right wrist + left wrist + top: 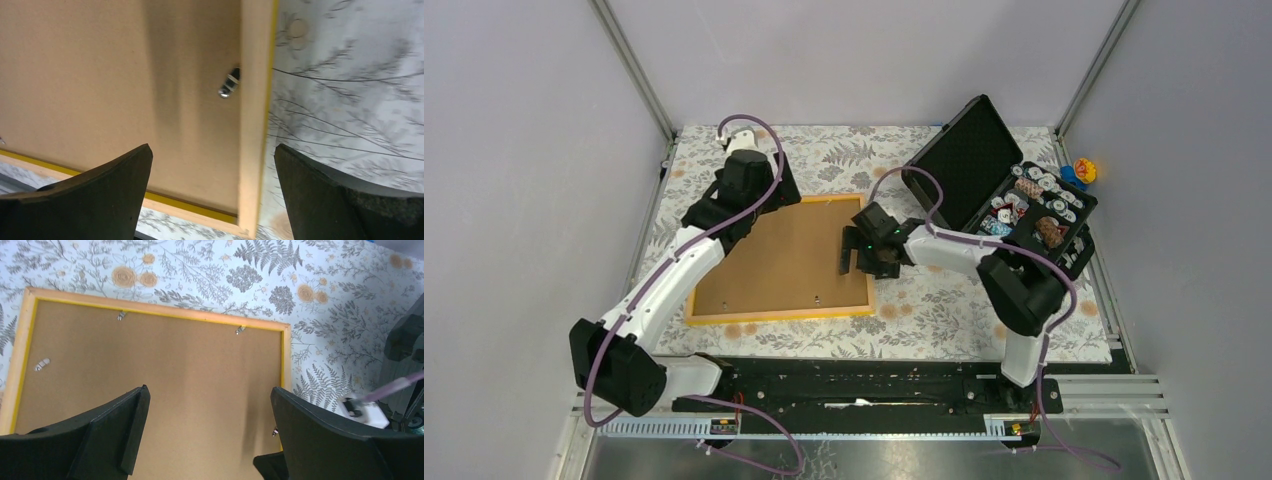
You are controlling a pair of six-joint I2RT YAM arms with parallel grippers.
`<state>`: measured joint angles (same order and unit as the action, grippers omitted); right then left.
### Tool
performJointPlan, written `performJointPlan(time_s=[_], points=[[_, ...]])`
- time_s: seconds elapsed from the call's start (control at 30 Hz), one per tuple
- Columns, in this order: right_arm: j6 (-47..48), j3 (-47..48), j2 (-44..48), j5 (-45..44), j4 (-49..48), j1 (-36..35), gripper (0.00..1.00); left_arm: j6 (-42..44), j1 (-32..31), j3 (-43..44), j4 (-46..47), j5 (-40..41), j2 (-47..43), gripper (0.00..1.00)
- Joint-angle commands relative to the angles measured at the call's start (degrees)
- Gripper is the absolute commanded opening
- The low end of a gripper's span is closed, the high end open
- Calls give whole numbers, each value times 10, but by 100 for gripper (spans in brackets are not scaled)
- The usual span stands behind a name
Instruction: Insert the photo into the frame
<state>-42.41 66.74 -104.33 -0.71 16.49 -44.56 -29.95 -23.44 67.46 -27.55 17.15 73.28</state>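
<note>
The desk [944,310], covered in a pale cloth printed with ferns and flowers, carries everything. The frame [774,316] lies flat on it, left of centre and back side up, its thin orange-yellow rim closed around a plain brown backing board [779,255] that fills the opening.

To the right of the frame and a little further from the arm bases, a black case [969,160] stands open. Its lid is tilted up on the side nearer the frame, and its tray is packed with small mixed items.

The left gripper [209,405] hangs above the frame's far left part. Its fingers [120,435] are spread wide with only the board showing between them. The right gripper [212,150] is over the frame's right rail near the near corner, its fingers [320,195] likewise parted and empty. Whether they touch the wood cannot be told.

Small metal clips [240,330] sit along the inner edge of the rim, lapping onto the board. One clip [229,85] lies just ahead of the right fingers.

A small yellow, blue and red toy [1082,170] sits beyond the case, well apart from the frame.
</note>
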Motion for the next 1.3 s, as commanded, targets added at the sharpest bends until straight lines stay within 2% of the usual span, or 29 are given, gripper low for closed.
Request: performJointPlan(time_s=[0.0,0.3,0.5,0.77,1.0,1.1,1.27], points=[[-87,62,-34,25,-15,-27,100,43,2,-2,60,25,-44,99],[-159,127,-102,-53,74,-29,100,69,-15,-32,117,57,-73,99],[-135,116,-105,-84,96,-40,100,62,-20,-51,133,43,-81,99],[-103,95,-75,-150,129,-39,98,93,-18,-54,104,42,-122,99],[-30,59,-51,-162,129,-40,76,99,-17,-60,111,33,-147,99],[31,44,-48,-162,103,-39,59,96,-17,-58,110,16,-142,99],[139,85,-90,-157,92,-20,31,92,-17,-59,110,4,-141,99]])
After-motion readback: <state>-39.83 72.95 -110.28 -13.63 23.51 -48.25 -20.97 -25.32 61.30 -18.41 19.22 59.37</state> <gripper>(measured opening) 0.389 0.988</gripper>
